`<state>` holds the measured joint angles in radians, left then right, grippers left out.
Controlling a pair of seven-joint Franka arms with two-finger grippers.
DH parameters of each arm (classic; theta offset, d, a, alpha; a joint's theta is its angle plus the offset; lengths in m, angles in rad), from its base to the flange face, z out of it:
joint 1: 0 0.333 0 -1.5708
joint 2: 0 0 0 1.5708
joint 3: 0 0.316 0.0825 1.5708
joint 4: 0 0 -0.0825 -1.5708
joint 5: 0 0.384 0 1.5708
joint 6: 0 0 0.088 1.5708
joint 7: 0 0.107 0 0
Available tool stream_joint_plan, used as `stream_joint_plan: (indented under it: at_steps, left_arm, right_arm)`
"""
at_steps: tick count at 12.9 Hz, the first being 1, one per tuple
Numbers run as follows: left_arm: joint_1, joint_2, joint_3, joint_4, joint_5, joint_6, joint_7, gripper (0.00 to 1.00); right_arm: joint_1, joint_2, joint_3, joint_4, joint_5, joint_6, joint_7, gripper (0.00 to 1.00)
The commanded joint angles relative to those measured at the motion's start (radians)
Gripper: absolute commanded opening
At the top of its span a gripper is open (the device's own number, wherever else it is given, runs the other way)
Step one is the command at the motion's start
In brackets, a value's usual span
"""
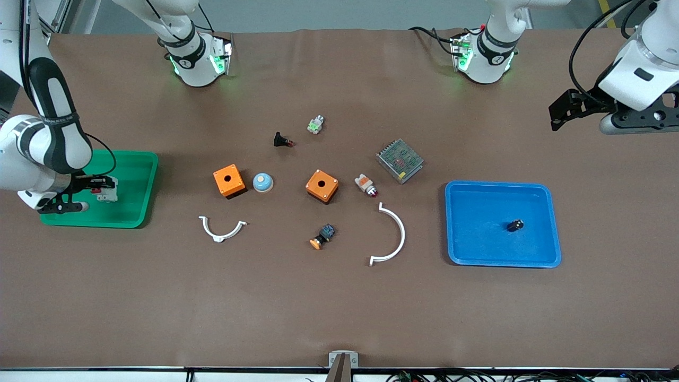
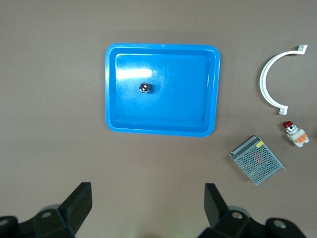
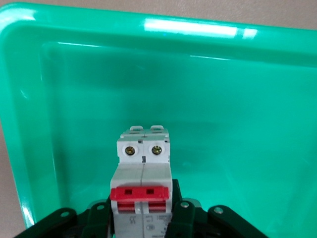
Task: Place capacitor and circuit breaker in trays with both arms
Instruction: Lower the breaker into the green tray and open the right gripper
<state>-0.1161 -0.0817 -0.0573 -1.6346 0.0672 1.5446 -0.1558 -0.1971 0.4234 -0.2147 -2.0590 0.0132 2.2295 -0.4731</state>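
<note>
While over green tray (image 3: 29,148), right hand (image 3: 143,218) gripping circuit breaker (image 3: 143,168); left hand (image 2: 146,208) wide.

table (image 1: 339,318): brown cover | floor (image 1: 318,13): grey | light: even

No legible text, brand or number appears in any view. The circuit breaker (image 3: 143,191) carries small dark markings below its red levers (image 3: 141,192); they cannot be read. The arm (image 1: 53,119) over the green tray bears a dark band with pale lettering, too small to read.
</note>
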Motion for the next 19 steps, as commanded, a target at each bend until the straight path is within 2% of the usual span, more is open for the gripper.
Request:
stream_joint_plan:
  at_steps: [1,2,4,7,10,13,15,19]
  left_arm:
    - [-0.028,-0.03,0.039,-0.013,0.019,-0.014,0.021,1.0]
    - [-0.028,-0.041,0.04,-0.013,0.013,-0.015,0.019,1.0]
    - [-0.028,-0.05,0.04,-0.028,0.005,-0.015,0.018,1.0]
    - [-0.024,-0.056,0.04,-0.051,0.002,-0.014,0.018,1.0]
    - [-0.017,-0.056,0.039,-0.05,-0.032,-0.014,0.019,1.0]
    - [-0.016,-0.056,0.039,-0.048,-0.035,-0.014,0.021,1.0]
    - [-0.001,-0.058,0.031,-0.05,-0.038,-0.014,0.021,1.0]
    - [0.001,-0.058,0.03,-0.05,-0.038,-0.012,0.021,1.0]
  right_arm:
    - [-0.016,-0.003,0.018,-0.001,-0.018,0.007,-0.007,0.87]
    - [-0.015,-0.006,0.018,0.009,-0.019,-0.005,-0.009,1.0]
    - [-0.005,-0.018,0.024,0.066,-0.019,-0.084,-0.007,1.0]
    - [0.071,-0.011,0.025,0.334,-0.016,-0.403,0.016,1.0]
    - [0.146,-0.017,0.025,0.529,-0.003,-0.529,0.085,1.0]
    - [0.253,-0.038,0.049,0.741,0.027,-0.721,0.299,1.0]
    - [0.309,-0.072,0.052,0.793,0.036,-0.816,0.443,1.0]
    - [0.303,-0.1,0.043,0.809,0.056,-0.795,0.462,1.0]
